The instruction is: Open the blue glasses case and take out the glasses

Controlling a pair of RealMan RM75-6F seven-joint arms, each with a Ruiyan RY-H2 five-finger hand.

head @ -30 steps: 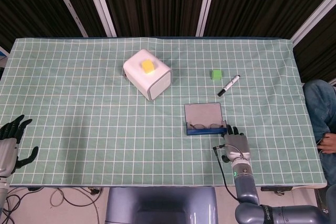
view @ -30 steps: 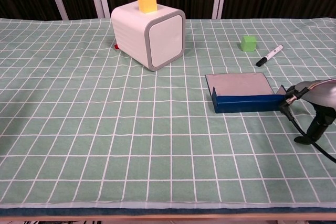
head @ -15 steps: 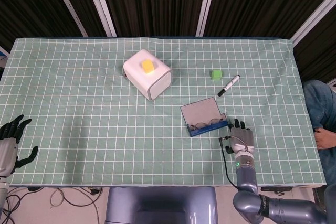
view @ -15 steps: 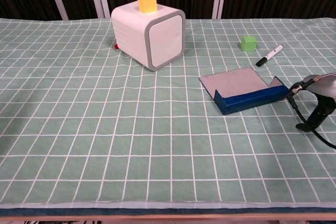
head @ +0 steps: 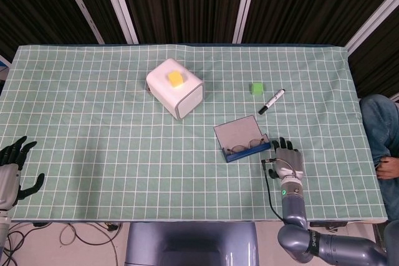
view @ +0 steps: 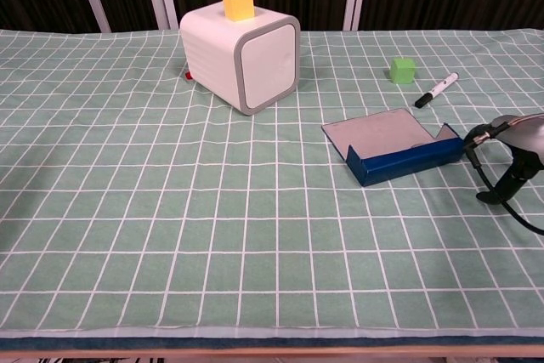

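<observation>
1. Near the table's right front, we see the blue glasses case (head: 241, 142) lying open — glasses (head: 244, 147) inside.
2. Our right hand (head: 288, 164) rests just right of it, fingers apart, holding nothing.
3. Our left hand (head: 11, 172) — far left — is spread, empty.

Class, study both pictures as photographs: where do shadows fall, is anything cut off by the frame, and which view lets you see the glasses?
Head view: even light, a soft shadow beside the white box; the glasses show inside the open case; the left hand is cropped at the edge. Chest view: the case wall hides the glasses, and the right hand is cut off by the frame.
</observation>
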